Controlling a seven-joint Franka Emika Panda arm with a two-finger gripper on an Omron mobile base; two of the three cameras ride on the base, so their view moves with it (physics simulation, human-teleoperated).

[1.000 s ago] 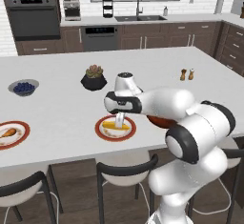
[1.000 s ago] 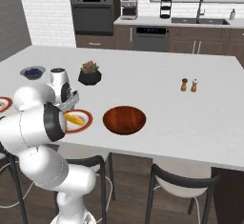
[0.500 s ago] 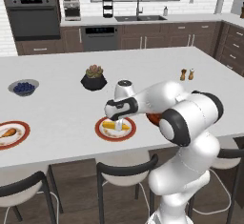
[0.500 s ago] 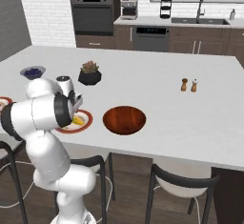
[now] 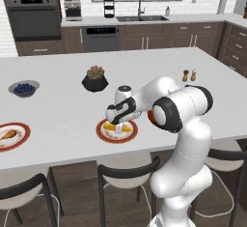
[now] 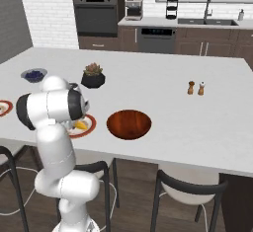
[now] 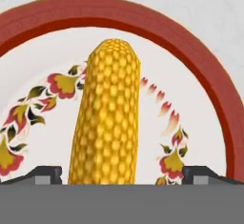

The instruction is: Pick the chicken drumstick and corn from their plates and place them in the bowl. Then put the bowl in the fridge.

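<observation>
A: Going left to right on the table (image 5: 62,100): the chicken drumstick (image 5: 8,134) lies on its plate (image 5: 21,130) at the far left, untouched. Blueberry bowl (image 5: 23,88) behind it, plant pot (image 5: 95,79) further along.

B: Then our pincer (image 5: 118,127), low over the second plate (image 5: 103,133), w/ the corn (image 7: 107,118) lying flat on it. In the hand view the tips (image 7: 199,173) stand wide apart, one either side of the cob, nothing clamped yet.

A: And the bowl (image 6: 129,124) sits just right of that plate, empty. Salt & pepper shakers (image 6: 195,87) well beyond it.

B: Risks, imo: the cob is round and lies lengthwise betw. the tips, so if we close too high it could roll or squirt out. Too low and we scrape the plate, maybe shove it toward the table edge.

A: Also the cob looks slightly off-centre, so one tip may touch first and spin it.
</observation>
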